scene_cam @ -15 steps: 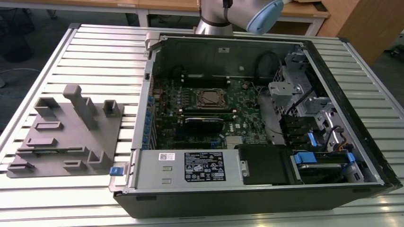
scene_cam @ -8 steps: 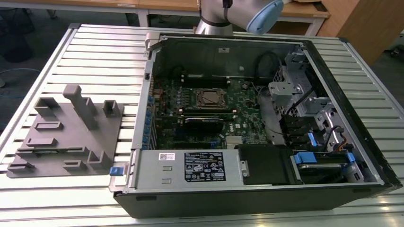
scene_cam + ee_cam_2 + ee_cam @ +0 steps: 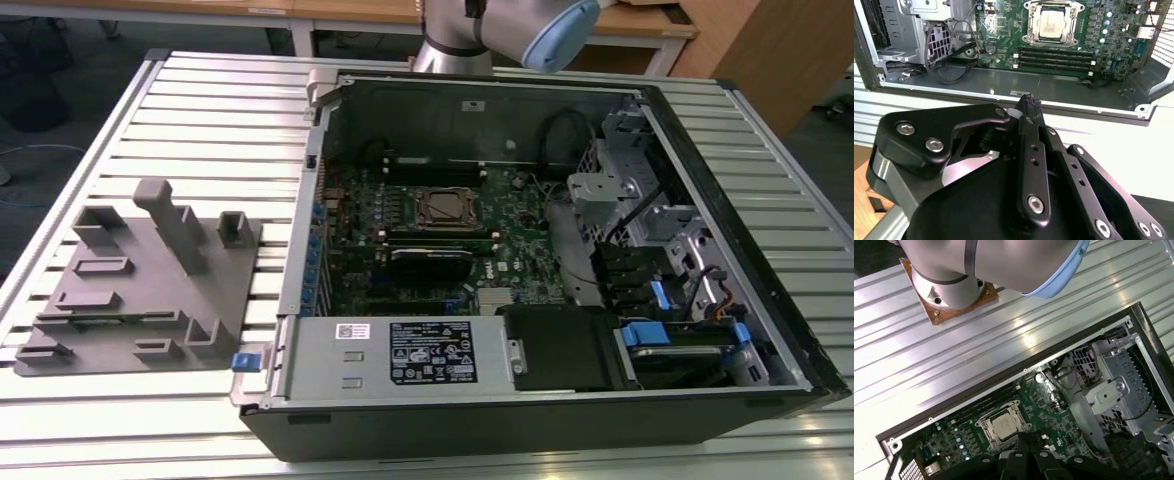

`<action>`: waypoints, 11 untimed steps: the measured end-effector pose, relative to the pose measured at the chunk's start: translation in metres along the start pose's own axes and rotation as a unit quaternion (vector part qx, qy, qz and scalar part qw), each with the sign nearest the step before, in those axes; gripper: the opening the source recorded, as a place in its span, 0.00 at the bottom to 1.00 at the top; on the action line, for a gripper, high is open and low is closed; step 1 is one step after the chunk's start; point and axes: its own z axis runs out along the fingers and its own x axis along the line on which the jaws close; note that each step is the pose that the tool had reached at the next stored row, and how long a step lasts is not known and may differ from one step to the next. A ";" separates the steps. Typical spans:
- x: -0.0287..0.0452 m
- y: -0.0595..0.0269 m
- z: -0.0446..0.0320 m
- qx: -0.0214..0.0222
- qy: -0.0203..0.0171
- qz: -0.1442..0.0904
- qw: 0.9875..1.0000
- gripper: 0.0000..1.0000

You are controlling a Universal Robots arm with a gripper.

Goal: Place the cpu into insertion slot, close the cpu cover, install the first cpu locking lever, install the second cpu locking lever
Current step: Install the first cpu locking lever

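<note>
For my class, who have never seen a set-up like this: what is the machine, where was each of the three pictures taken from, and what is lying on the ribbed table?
The machine is a robot arm standing at the far edge of a ribbed metal table. The exterior view comes from a camera off the arm. Both wrist views come from cameras riding on the arm, so each looks past its black gripper. The fingers are together and hold nothing.

On the table lies an open computer case. Inside is a green circuit board with the cpu, a silvery square chip, already sitting in its insertion slot. The cpu cover, a thin metal frame, lies around it. Beside the case, on the exterior view's left, stands a grey holder block.
</note>
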 end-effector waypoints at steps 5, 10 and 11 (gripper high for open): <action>-0.0006 0.0003 0.0004 0.014 0.025 0.001 1.000 0.11; -0.0006 0.0003 0.0003 0.014 0.027 0.001 1.000 0.11; -0.0006 0.0003 0.0003 0.015 0.027 0.001 1.000 0.11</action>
